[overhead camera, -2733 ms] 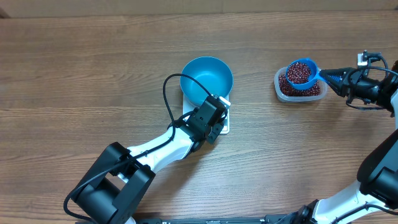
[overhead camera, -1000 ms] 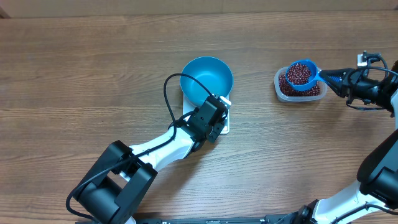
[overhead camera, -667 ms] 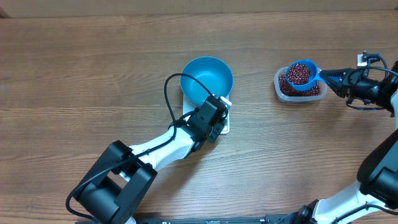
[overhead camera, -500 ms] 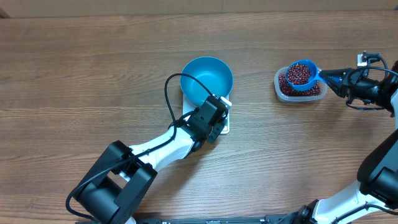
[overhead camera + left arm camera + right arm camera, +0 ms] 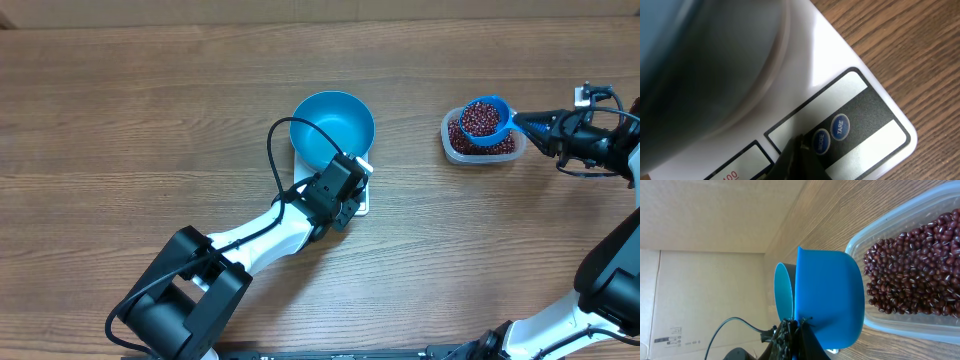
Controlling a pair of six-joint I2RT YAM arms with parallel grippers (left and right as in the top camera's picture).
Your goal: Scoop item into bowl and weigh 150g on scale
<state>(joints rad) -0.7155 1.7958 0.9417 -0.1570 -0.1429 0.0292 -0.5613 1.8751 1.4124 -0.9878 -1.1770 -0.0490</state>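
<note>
Wood table carries everything you need. Your left arm reaches in from the near left, and your right arm comes in from the right edge.

The bowl sits centre on the scale, covering most of the platform, so only the near panel edge shows.

The clear tub is well apart to the right and holds the beans.

The scoop hangs level over the tub, loaded with beans. The right gripper has its fingers pinched on the scoop handle.

The left gripper has its fingers pressed together with nothing between them. Its tip is down at the scale's panel, just beside the left of the 2 round blue buttons. The TARE button sits to the right of that one. Whether the tip presses anything, you cannot tell from these views.
</note>
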